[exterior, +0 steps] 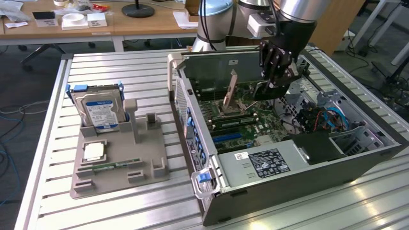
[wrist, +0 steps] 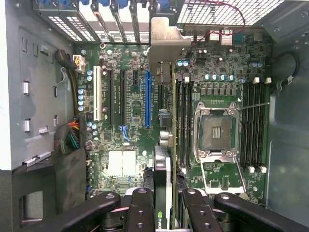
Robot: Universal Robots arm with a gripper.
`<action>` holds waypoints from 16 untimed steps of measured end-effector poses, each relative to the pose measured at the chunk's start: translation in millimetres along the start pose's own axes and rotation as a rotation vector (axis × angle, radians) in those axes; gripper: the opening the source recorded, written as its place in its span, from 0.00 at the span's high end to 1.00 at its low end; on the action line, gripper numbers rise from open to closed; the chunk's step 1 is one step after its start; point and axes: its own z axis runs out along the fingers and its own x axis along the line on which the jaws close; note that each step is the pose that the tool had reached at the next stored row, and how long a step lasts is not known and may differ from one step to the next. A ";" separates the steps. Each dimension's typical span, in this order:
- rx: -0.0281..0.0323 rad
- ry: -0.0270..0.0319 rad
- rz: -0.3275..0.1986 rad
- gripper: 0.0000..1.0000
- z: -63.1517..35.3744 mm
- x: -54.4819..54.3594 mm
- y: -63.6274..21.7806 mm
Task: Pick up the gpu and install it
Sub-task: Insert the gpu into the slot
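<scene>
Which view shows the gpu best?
Wrist view: the gpu sits edge-on, clamped by the gripper, its silver bracket clear above the motherboard. In the exterior view the gpu is a dark block largely hidden under the gripper.

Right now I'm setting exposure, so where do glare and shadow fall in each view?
Exterior view: glare streaks the table beside the computer case, whose interior is dimmer. Wrist view: motherboard evenly lit, black jaws holding the gpu dim.

Ribbed aluminium desk [exterior: 115, 67] in foreground. Wooden desk [exterior: 147, 26] stands behind it. Dark grey floor [exterior: 32, 81]; loose cables [exterior: 6, 112] lie at the exterior view's left.
</scene>
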 end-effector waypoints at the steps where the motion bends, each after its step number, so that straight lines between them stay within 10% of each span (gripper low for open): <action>1: 0.0000 -0.0002 0.000 0.73 0.1 0.2 0.1; 16: -0.0001 -0.0001 -0.004 0.73 11.3 5.0 6.8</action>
